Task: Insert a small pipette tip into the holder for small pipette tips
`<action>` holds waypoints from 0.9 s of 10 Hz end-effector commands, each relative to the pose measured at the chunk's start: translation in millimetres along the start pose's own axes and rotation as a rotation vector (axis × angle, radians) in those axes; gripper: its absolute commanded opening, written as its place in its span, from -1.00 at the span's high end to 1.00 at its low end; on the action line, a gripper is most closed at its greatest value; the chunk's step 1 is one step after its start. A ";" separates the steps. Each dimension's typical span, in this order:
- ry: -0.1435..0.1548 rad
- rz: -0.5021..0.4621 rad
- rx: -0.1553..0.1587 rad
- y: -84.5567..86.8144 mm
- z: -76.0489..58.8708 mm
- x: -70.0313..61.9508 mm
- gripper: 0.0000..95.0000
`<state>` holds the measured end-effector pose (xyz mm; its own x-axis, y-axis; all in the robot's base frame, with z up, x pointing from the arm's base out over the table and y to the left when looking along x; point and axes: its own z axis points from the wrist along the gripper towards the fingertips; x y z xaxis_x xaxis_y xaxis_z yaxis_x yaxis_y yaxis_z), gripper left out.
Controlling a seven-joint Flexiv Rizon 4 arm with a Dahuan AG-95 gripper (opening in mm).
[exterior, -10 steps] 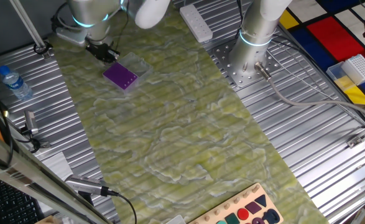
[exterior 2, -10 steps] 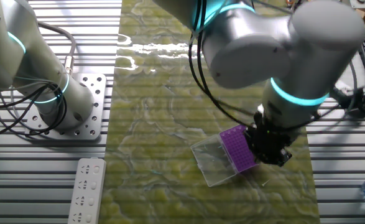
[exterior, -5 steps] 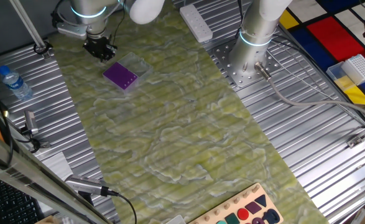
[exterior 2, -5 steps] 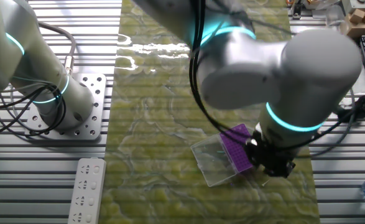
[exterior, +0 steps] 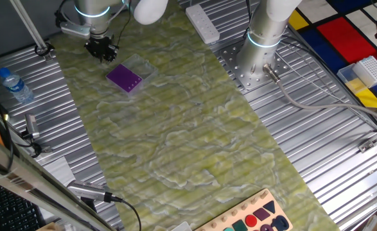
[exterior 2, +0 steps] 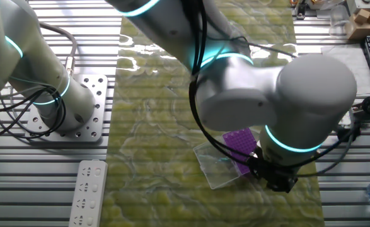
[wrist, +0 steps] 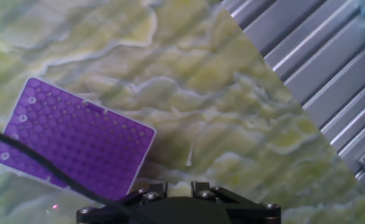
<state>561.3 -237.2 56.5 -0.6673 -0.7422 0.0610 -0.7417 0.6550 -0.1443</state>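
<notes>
**Hand view: tip lies just past the holder's corner**

Hand view shows the mat [wrist: 232,106] with the holder [wrist: 76,140] at lower left, its long side slanting down to the right. The tip [wrist: 189,157], tiny and pale, lies on the mat just beside the holder's right corner, roughly upright in the picture. The gripper [exterior: 102,49] hovers above it; its fingers are slightly parted.

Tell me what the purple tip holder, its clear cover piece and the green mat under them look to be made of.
The purple holder looks like moulded plastic, matte, with a regular grid of holes. The clear cover piece seems thin transparent plastic: the mat shows through it and its edges glint. The green mat looks like a soft printed sheet with a marbled pattern; cloth or vinyl, I cannot tell.
</notes>
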 end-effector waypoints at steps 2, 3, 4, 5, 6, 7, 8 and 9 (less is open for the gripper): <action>0.004 0.012 0.008 -0.7 2.9 -1.8 0.60; -0.001 0.007 0.005 -0.8 2.8 -1.9 0.60; -0.001 -0.002 0.004 -1.2 1.3 -3.0 0.60; 0.006 -0.009 0.001 -1.2 1.3 -3.0 1.00; 0.011 -0.024 0.005 -1.2 1.3 -3.0 1.00; 0.019 -0.023 0.002 -1.2 1.3 -3.0 1.00; 0.019 -0.003 0.001 -1.2 1.3 -3.0 1.00; 0.024 0.010 0.003 -1.2 1.3 -3.0 1.00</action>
<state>564.6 -236.2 53.9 -0.6615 -0.7444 0.0910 -0.7483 0.6470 -0.1466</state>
